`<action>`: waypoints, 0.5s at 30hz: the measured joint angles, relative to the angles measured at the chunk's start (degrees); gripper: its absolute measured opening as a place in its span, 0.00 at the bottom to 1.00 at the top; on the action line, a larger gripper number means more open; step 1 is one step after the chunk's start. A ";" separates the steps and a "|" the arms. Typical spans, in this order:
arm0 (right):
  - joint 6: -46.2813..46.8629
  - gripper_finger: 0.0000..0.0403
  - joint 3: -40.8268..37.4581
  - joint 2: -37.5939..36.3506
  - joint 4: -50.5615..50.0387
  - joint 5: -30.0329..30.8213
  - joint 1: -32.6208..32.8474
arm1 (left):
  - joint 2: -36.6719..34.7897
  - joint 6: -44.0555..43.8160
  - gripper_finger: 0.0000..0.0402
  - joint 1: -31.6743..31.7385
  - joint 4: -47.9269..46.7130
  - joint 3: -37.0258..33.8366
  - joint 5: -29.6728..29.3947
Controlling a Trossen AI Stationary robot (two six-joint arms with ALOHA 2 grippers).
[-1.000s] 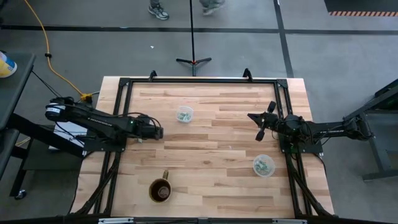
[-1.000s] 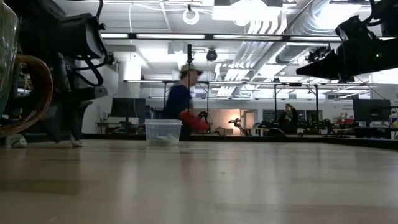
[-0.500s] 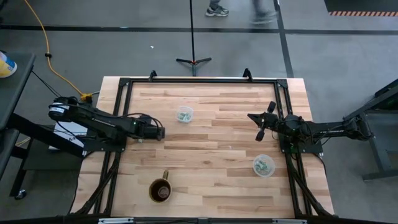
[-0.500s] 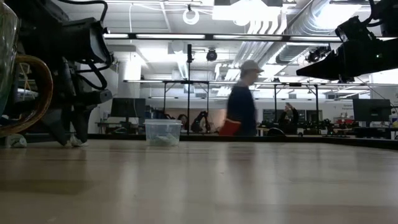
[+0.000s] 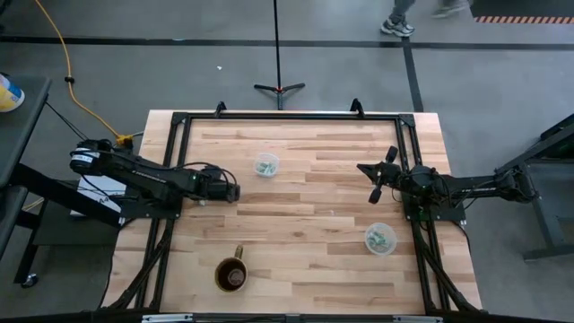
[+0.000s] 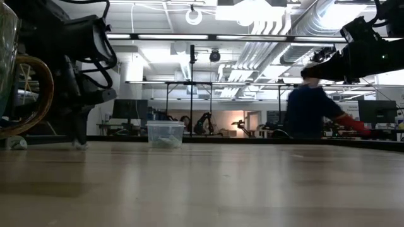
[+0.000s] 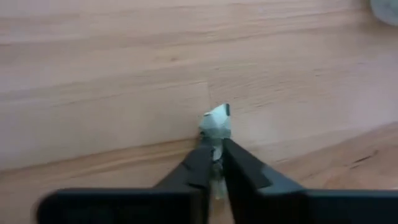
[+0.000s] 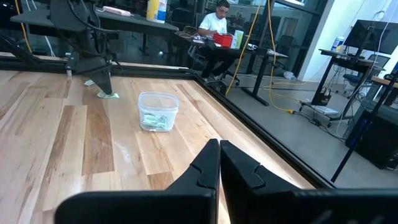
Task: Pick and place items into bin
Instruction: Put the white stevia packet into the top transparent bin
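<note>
One of the items, a tiny pale green-and-white piece (image 7: pixel 216 119), lies on the wooden table, left of the middle. My left gripper (image 5: pixel 235 192) is shut on it and shows as a dark shape in the low view (image 6: pixel 79 133). A clear cup (image 5: pixel 265 165) with several such pieces stands just beyond it, toward the far edge. A second clear cup (image 5: pixel 379 239) with pieces stands near the right edge. My right gripper (image 5: pixel 377 176) hangs shut and empty above the table's right side. My left gripper pinches the small piece's near end (image 7: pixel 216 144) between its two fingertips. The fingers slant down from the table's left side. The piece's far end (image 7: pixel 219 113) sticks out past the fingertips, and the piece sits low at the table top (image 8: pixel 109 95).
A brown mug (image 5: pixel 232 274) stands near the front edge, left of the middle. A black frame (image 5: pixel 287 116) runs round the table top. A person walks through the room beyond the far edge (image 6: pixel 312 110).
My left gripper has crept a little toward the table's right edge and has shut its fingers on the small piece on the table. The person behind the table has walked across the room to the right.
</note>
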 joint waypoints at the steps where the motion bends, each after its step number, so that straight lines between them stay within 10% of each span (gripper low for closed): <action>1: 0.00 0.00 0.00 0.00 0.00 0.00 0.00 | -0.11 0.71 0.13 0.00 0.11 0.00 -0.20; 15: -0.02 0.00 0.00 0.00 0.00 0.01 0.00 | -2.90 42.91 0.06 6.16 28.76 7.69 -10.01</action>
